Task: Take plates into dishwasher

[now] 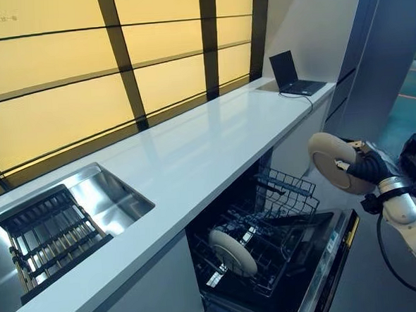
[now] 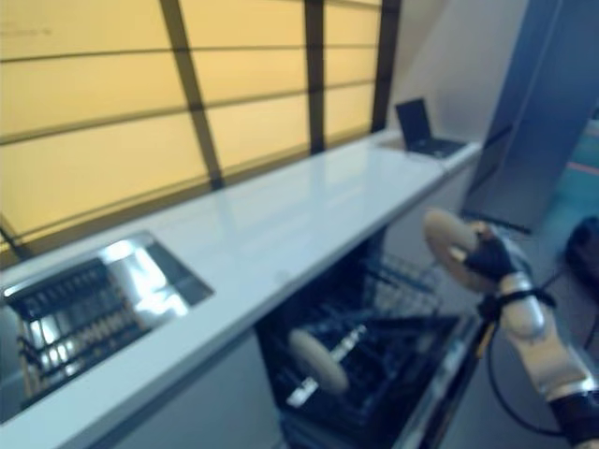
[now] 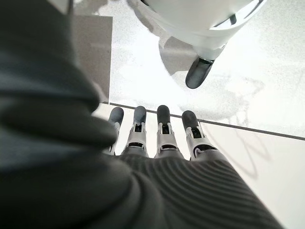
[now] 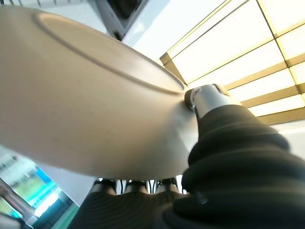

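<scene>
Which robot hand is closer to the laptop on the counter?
The right. The right hand holds a plate beside the open dishwasher, below the laptop. The left hand shows only in its wrist view, over floor.

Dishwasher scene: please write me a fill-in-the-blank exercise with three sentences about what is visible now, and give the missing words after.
1. The right hand holds a beige ____ above the open dishwasher.
2. One plate already stands in the dishwasher's lower ____.
3. At the far end of the white counter sits an open ____.

Missing words: plate; rack; laptop
</scene>
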{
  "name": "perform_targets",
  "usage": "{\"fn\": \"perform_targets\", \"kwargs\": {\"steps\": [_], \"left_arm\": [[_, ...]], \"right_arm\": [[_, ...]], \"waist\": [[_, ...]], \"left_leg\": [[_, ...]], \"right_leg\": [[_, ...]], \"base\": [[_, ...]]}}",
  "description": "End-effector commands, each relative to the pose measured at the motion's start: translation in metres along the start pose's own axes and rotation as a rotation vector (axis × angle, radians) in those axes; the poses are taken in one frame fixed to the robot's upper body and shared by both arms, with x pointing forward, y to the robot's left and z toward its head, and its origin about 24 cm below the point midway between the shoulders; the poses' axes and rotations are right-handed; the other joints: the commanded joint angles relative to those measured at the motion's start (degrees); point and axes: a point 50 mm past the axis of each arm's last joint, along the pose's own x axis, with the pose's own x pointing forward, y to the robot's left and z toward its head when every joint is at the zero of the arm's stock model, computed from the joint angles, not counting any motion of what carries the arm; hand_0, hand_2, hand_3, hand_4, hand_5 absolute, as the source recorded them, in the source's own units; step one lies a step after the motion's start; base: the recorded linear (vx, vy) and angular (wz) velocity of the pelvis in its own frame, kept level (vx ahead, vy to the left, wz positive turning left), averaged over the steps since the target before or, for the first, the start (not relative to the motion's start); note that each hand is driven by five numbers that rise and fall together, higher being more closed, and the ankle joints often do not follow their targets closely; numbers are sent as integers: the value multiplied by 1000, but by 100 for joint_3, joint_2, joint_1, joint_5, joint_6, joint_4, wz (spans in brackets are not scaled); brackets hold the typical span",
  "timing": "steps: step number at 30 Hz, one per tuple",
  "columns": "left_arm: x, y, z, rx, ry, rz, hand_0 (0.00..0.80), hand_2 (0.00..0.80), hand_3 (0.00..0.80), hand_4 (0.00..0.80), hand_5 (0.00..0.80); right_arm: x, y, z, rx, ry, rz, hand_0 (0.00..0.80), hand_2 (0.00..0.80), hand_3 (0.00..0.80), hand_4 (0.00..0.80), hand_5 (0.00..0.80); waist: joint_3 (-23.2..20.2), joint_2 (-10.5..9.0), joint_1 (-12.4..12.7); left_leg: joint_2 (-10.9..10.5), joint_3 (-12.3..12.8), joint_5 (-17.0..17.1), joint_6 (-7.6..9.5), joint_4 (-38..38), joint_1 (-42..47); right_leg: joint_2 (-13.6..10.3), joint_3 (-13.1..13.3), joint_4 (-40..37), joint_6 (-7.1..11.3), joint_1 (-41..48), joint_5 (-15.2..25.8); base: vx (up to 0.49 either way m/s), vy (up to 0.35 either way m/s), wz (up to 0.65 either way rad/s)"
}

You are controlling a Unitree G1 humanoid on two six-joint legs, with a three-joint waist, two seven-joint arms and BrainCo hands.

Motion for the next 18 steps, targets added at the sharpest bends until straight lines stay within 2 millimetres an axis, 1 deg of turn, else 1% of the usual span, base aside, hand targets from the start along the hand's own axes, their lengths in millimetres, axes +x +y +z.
{"fn": "perform_targets", "kwargs": {"steps": [1, 10, 16, 18], "left_arm": [[1, 21, 14, 89, -34, 31, 0, 0, 0, 0, 0], [2, 24, 29, 106, -65, 41, 0, 0, 0, 0, 0], [3, 24, 37, 130, -89, 36, 0, 0, 0, 0, 0], [3, 25, 38, 135, -91, 34, 0, 0, 0, 0, 0]], "right_arm": [[8, -9, 12, 125, -41, -86, 800, 800, 800, 800, 800], [12, 19, 13, 195, -2, -32, 800, 800, 800, 800, 800], [14, 36, 15, 192, 8, 17, 800, 800, 800, 800, 800], [14, 39, 14, 191, 12, 27, 800, 800, 800, 800, 800]], "waist": [[-35, -234, 32], [99, -174, 63], [163, -152, 147], [168, -150, 161]], "left_leg": [[-281, -66, -160, 220, -65, -419], [-354, -136, -191, 244, -97, -429], [-337, -166, -172, 238, -97, -459], [-338, -172, -177, 237, -97, -454]], "right_leg": [[209, 85, 202, -153, -65, -260], [218, 52, 116, -156, -175, -171], [207, -66, 172, -171, -178, -210], [206, -91, 178, -170, -179, -215]], "base": [[-62, 43, 1], [-31, 5, 2], [-4, -2, 1], [0, 0, 0]]}}
